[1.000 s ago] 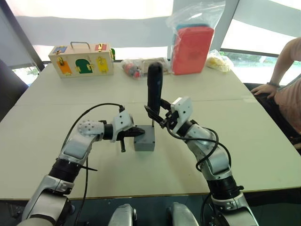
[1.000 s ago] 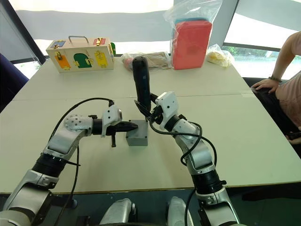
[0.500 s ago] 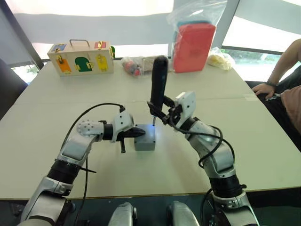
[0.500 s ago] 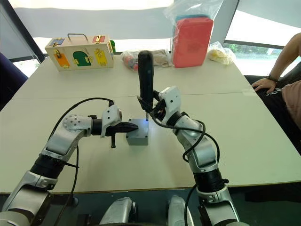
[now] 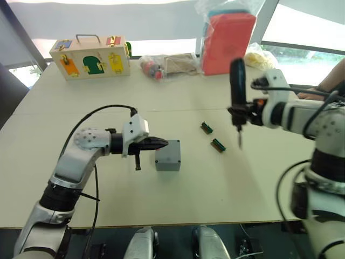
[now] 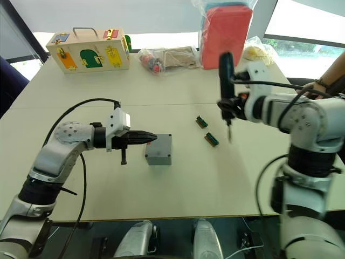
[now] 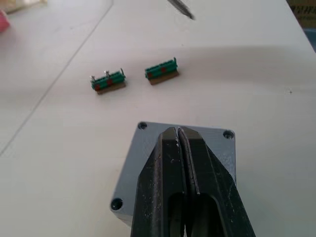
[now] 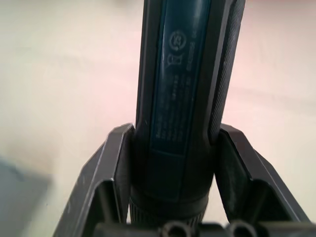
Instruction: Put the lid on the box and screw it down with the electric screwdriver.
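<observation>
Lid [image 5: 167, 153] sits on the box [image 5: 167, 163].
Left gripper [image 5: 163, 143], clenched empty, hovers above it; right gripper [image 5: 241, 110] grasps the electric screwdriver [image 5: 236, 89] well apart from the box.

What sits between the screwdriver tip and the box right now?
Two small green pieces lie on the table between the electric screwdriver, held upright in the right pincer, and the box. They lie low; the left pincer hovers shut above the lid.
</observation>
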